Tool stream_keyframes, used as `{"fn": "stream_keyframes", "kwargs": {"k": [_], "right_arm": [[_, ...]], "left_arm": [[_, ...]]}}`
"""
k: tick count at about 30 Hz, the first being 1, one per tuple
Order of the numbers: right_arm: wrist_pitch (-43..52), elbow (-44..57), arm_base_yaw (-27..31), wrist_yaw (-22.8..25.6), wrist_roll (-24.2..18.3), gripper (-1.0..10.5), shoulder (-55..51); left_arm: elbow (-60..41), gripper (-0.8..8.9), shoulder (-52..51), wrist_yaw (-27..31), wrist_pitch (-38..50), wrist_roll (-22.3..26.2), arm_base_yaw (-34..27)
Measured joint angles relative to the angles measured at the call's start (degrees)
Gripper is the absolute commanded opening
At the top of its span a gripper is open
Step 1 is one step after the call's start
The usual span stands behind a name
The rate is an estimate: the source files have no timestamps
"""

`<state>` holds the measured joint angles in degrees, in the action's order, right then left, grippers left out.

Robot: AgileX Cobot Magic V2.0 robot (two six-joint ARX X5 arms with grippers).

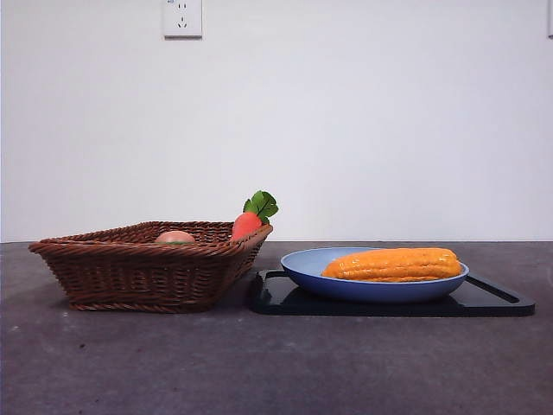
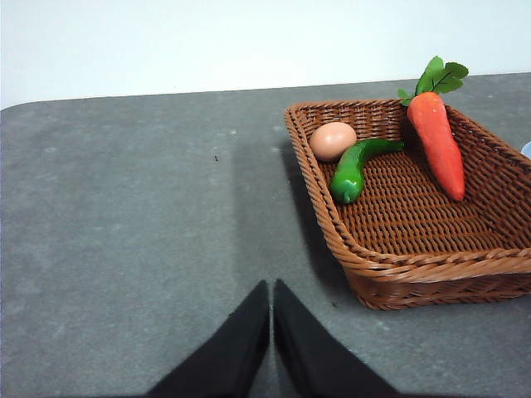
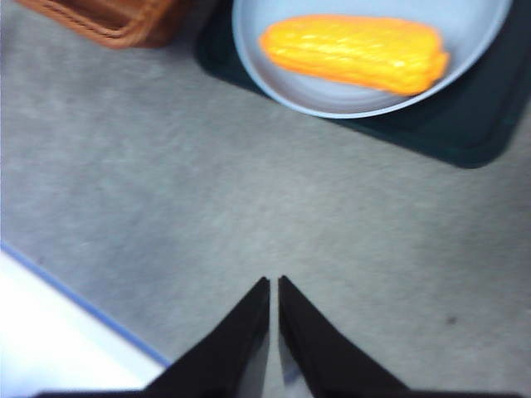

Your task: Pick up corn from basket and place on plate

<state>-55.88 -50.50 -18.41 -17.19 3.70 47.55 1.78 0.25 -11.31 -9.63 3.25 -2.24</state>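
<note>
left end effector (image 2: pixel 271 288): jaws pressed together, empty, over bare desk (image 2: pixel 133 232) near basket
right end effector (image 3: pixel 274 283): jaws pressed together, empty, over desk, apart from plate
corn (image 1: pixel 394 264): lying on its side in plate (image 1: pixel 302 264)
plate: on black tray (image 1: pixel 492 303)
basket (image 1: pixel 147 272): beside tray; holds carrot (image 2: pixel 437 141), green pepper (image 2: pixel 355 168), egg (image 2: pixel 333 140)

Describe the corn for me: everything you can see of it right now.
The corn is a long orange-yellow cob with lengthwise ridges and a glossy, plastic look. It lies on its side in the light-blue plate, which sits on a black tray beside the basket. It spans most of the plate's hollow, one end blunt, the other tapering. Only the plate touches it. Neither gripper is near: the left gripper and right gripper stand shut over bare table.
</note>
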Motion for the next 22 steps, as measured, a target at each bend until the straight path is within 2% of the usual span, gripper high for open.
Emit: {"fn": "stream_keyframes", "kwargs": {"k": [3,7,10,15,22], "right_arm": [[0.00,0.00,1.88,1.92,-0.68,0.0,-2.71],[0.22,0.00,5.84,2.19,-1.27,0.0,-6.49],[4.13,0.39,9.99,2.23,-2.67,0.0,-11.63],[19.65,6.67,16.39,2.25,-5.90,0.0,-21.77],[39.63,23.67,20.26,2.27,-8.24,0.0,-33.09]], "left_arm": [[0.00,0.08,0.00,0.00,0.00,0.00,0.00],[0.00,0.08,0.00,0.00,0.00,0.00,0.00],[0.00,0.08,0.00,0.02,0.00,0.00,0.00],[0.00,0.08,0.00,0.00,0.00,0.00,0.00],[0.00,0.08,0.00,0.02,0.00,0.00,0.00]]}}
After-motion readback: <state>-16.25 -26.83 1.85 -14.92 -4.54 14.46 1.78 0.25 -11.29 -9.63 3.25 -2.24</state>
